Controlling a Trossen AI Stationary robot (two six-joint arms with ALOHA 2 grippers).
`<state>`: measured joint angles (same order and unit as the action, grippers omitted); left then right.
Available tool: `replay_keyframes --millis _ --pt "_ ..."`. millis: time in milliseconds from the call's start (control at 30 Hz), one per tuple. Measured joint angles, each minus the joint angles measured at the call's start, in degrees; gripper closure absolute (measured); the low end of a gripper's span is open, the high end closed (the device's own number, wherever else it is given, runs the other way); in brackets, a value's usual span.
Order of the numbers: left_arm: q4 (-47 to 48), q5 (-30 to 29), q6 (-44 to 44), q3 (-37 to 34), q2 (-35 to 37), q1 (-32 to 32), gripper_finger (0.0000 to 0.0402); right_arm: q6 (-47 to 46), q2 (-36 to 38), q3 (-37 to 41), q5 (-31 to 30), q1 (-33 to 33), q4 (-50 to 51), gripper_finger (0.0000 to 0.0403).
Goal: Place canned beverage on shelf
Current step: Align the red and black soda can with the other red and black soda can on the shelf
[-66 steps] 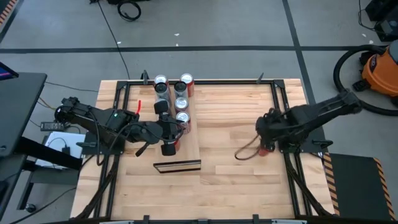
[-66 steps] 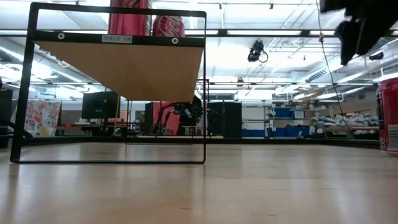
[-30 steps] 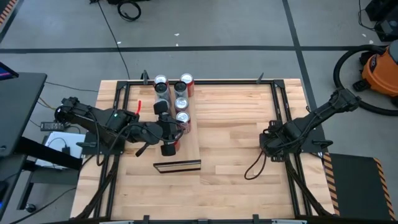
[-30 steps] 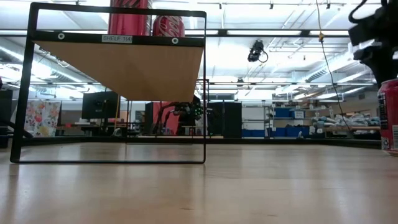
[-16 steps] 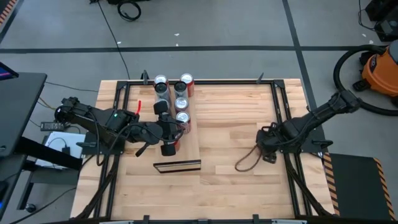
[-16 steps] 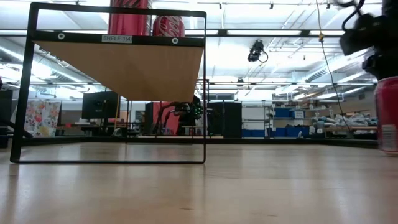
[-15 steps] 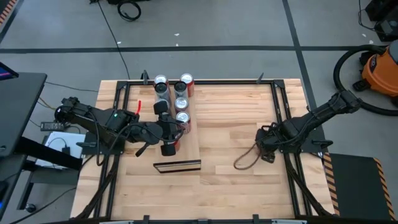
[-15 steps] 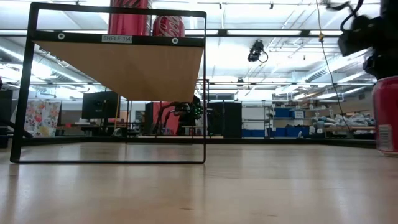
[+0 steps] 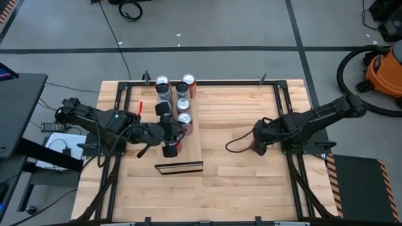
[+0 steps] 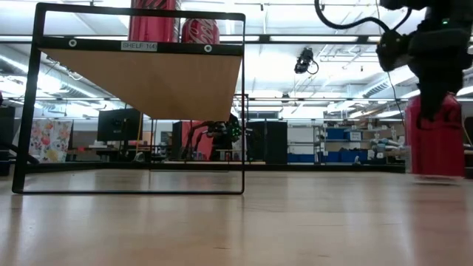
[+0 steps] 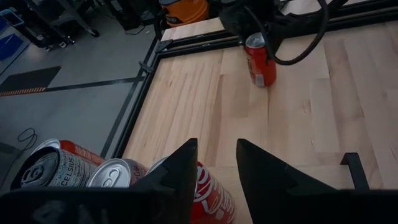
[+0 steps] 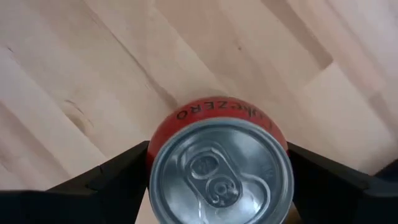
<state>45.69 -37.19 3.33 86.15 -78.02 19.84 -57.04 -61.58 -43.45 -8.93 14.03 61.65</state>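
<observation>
Several cans already on shelf (image 9: pixel 188 135); right gripper (image 9: pixel 259 145) open around red can (image 10: pixel 434 137) upright on table (image 9: pixel 239 176), well right of shelf; left gripper (image 11: pixel 214 163) slightly open, empty, over shelf cans.

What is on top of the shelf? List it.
On the shelf, the high view shows about six upright cans in two rows from its far end toward the middle. The left hand covers the middle, with a red can showing beneath it.

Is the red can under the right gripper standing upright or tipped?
Upright: the red can stands base-down on the table, its lid facing straight up.
</observation>
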Motion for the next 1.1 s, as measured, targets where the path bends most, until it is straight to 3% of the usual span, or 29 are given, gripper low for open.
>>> replay_keyframes --millis 233,600,1000,1100 --pt "0.0 0.0 0.02 0.0 0.0 0.0 0.0281 16.59 0.03 -3.01 2.84 -3.89 0.68 0.0054" --pt "-0.01 0.0 0.04 0.0 0.0 0.0 0.0281 25.9 -0.07 -3.32 3.19 -5.06 -0.11 0.0013" --pt "0.0 0.0 0.0 0.0 0.0 0.0 0.0281 64.37 -0.09 -6.29 5.03 -4.69 -2.38 0.0009" --pt "0.03 0.0 0.0 0.0 0.0 0.0 0.0281 69.43 -0.09 -6.29 5.83 -4.69 -3.02 0.001"
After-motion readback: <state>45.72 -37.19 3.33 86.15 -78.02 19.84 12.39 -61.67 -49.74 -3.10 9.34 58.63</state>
